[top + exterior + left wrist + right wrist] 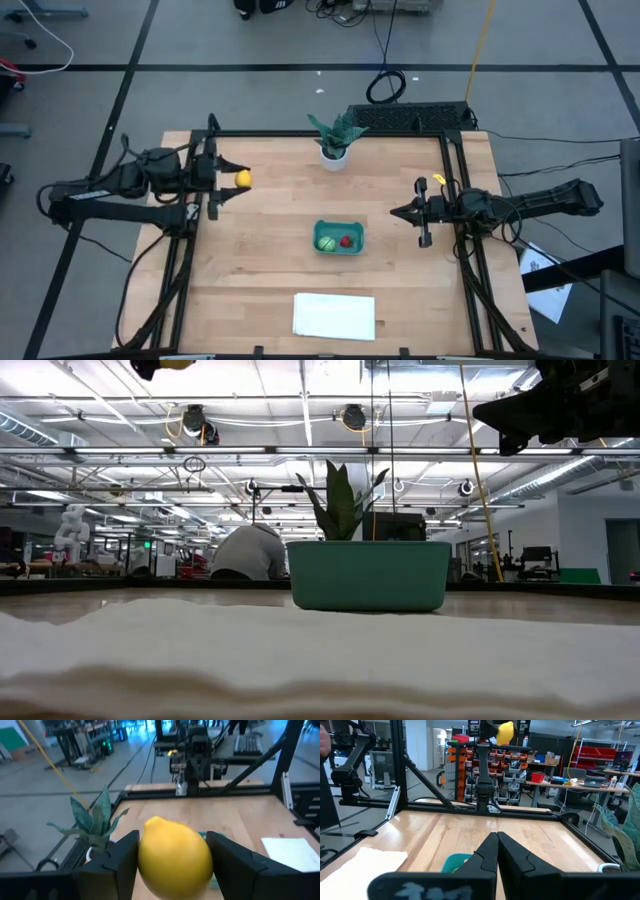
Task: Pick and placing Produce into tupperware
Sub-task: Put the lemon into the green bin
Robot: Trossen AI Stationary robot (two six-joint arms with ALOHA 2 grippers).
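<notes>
My left gripper [240, 179] is raised over the table's left side, shut on the yellow lemon-like piece [175, 856]; the right wrist view shows the lemon [505, 732] high above the wood. The teal tupperware [339, 238] stands at the table's middle on its flat bottom. The green round piece [326, 242] and the smaller red one [346, 241] lie inside it. My right gripper [497, 836] waits shut with nothing in it at the right side, pointing toward the tub. My left gripper pinches the lemon between its two fingers, one on each opposite side [145, 857]. The fingers [117, 862] reach out almost level from the table's left. The lemon is lifted clear of the table, and its nub end faces away from the wrist.
A leafy plant in a white pot [334, 140] stands at the far edge's middle. A flat white sheet [334, 315] lies near the front edge and fills the low view's foreground. Black frame rails [455, 150] run along the table's left, right and far sides.
</notes>
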